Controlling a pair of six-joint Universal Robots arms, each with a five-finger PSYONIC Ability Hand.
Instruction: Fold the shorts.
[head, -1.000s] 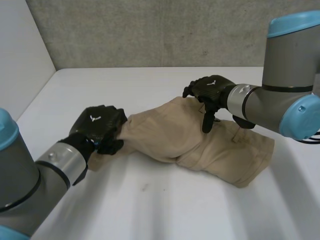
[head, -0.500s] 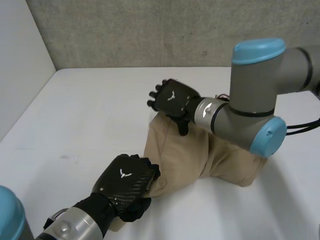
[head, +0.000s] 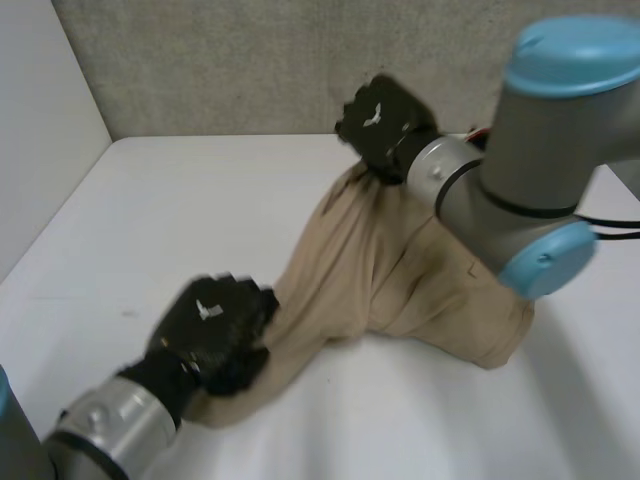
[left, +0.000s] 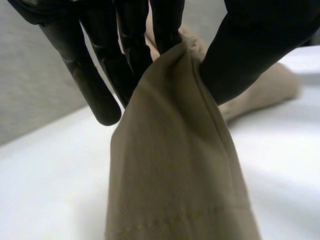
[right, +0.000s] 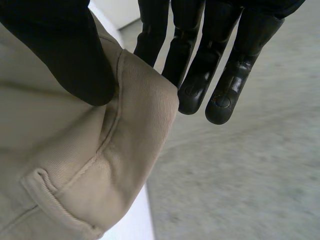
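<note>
The tan twill cloth shorts hang as a stretched band between two grips, with the rest of the garment bunched on the white surface toward the robot's right, under the right arm. The band's long axis runs on a diagonal: low and near at the robot's left, rising to a high, far point close to the middle of the back edge. At the low end the left robot hand is grasping the cloth, and its wrist view shows a fold pinched between thumb and fingers. At the high end the right robot hand is raised well above the surface and grasps a stitched edge, pressed between its thumb and fingers. The loose bulk lies away from the left robot hand and just below the right one. So I judge that the next fold depends on first lifting the shorts with both hands and spreading them out between the grips, while the tension is kept even.
</note>
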